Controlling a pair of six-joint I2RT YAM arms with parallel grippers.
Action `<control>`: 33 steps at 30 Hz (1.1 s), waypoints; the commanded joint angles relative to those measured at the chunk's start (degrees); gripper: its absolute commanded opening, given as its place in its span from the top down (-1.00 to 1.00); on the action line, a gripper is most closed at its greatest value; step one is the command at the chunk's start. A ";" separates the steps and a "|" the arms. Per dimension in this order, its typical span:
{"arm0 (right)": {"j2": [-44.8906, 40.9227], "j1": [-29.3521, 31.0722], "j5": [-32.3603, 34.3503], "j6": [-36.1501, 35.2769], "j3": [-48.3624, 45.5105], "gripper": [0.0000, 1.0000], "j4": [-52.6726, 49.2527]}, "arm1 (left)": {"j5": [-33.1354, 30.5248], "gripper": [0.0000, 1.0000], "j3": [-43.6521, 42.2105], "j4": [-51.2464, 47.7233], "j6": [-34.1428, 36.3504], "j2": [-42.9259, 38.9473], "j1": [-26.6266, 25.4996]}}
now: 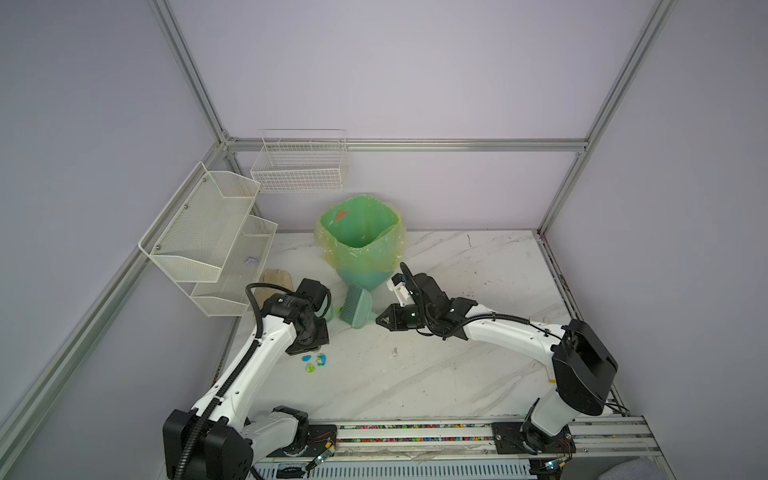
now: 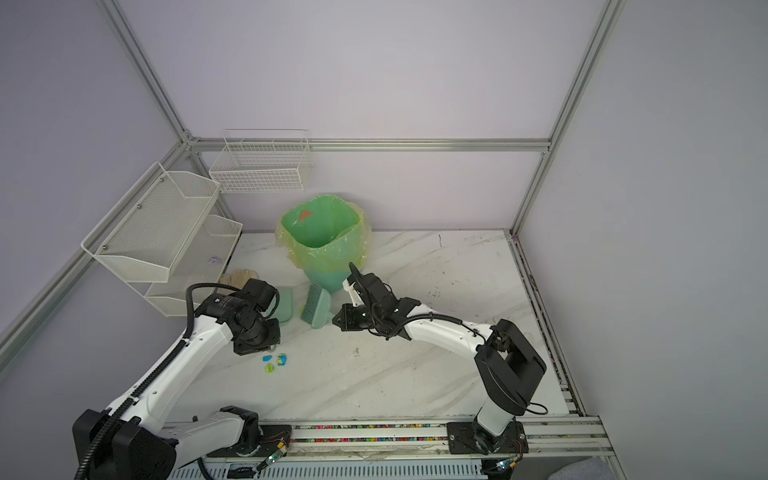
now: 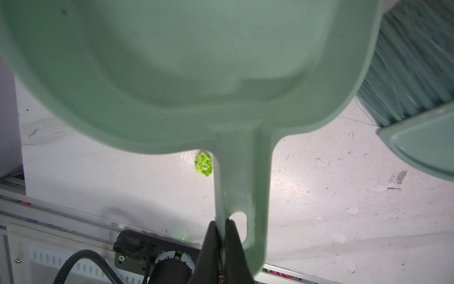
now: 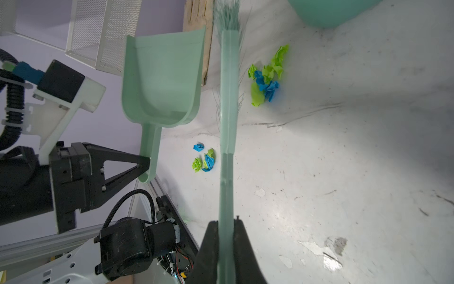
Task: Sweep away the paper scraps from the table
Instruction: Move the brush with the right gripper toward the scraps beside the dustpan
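Observation:
My left gripper [image 3: 222, 225] is shut on the handle end of a mint-green dustpan [image 3: 196, 73], which also shows in the right wrist view [image 4: 162, 81]. My right gripper [image 4: 226, 223] is shut on the handle of a matching brush [image 4: 228, 123], and in both top views the brush [image 1: 355, 309] [image 2: 318, 309] stands just in front of the bin. A few blue and lime paper scraps [image 1: 313, 361] [image 2: 274, 361] lie on the white table [image 1: 436, 374] by the left wrist. A second clump of paper scraps [image 4: 266, 78] lies beside the bristles. One lime scrap [image 3: 204, 164] lies below the dustpan.
A green-lined bin [image 1: 361, 232] stands at the back middle. White mesh racks [image 1: 208, 232] and a wire basket [image 1: 299, 166] hang on the left and back walls. A pale wooden board lies by the racks. An aluminium rail [image 1: 415, 430] with coloured bits runs along the front edge.

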 commanded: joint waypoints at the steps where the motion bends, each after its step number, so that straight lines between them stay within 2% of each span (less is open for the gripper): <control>1: 3.49 1.67 -0.95 1.88 3.37 1.00 2.22 | -0.55 1.00 -0.03 -0.22 1.05 -1.41 0.42; 6: 8.02 3.15 -0.36 3.83 6.45 1.00 3.03 | -2.38 1.00 1.29 -1.47 1.20 -1.74 0.38; 21: 17.39 3.01 0.69 9.00 13.32 1.00 4.97 | -0.97 1.00 1.74 -1.71 2.81 -1.61 0.50; 33: 15.36 -2.81 -1.89 11.67 5.81 1.00 5.16 | 2.26 1.00 0.41 -0.47 2.81 -1.61 -0.01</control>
